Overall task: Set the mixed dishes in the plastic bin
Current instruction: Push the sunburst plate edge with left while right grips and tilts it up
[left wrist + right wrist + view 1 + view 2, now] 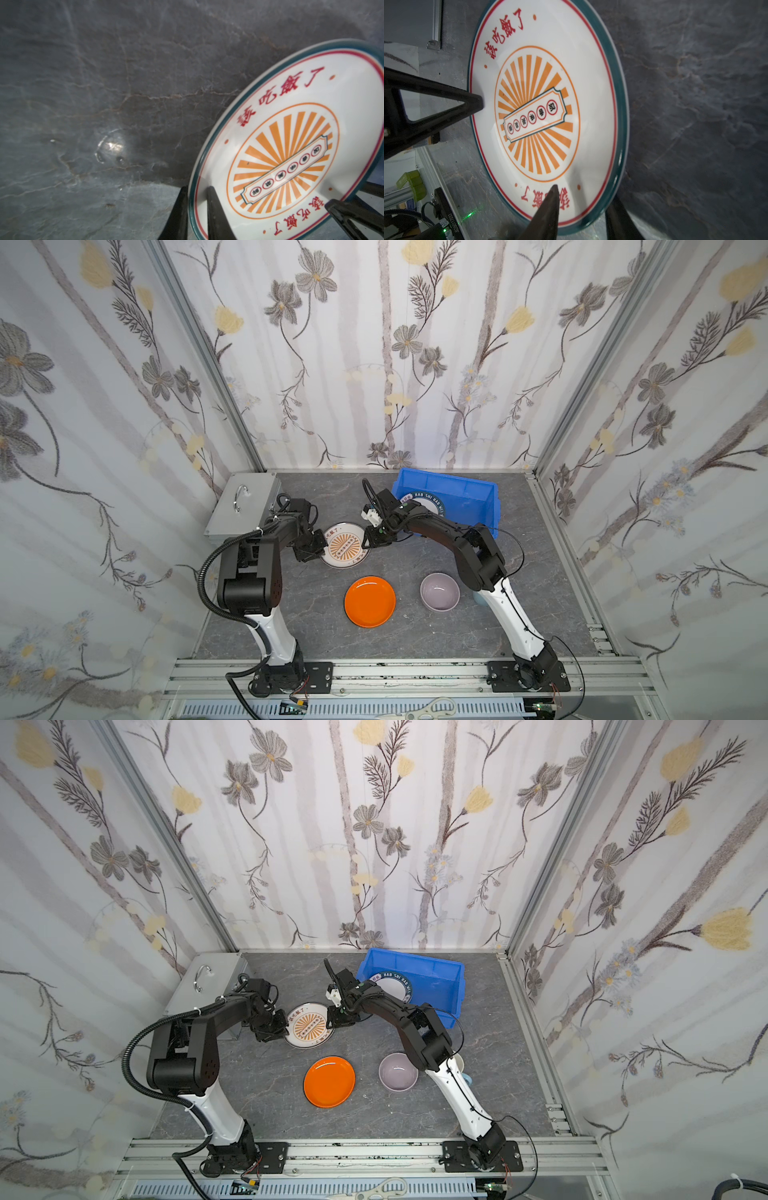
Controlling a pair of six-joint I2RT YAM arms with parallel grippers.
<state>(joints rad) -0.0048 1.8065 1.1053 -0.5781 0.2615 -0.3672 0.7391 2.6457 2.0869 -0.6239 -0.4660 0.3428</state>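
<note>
Left pincer [197, 188] clasps sunburst plate [291, 145] — mug [480, 598] (pale-blue) mostly hidden.

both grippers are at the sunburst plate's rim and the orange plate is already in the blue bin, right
No: the orange plate lies on the table, outside the blue bin; the bin holds the white lettered-rim plate, as both top views show. The left gripper and right gripper are at the rim of the sunburst plate.

Silver case [249, 510] lies flat, back-left on the grey table [415, 639], handle [241, 497] up; scissors [434, 708] sit beyond the front rail [395, 672].
</note>
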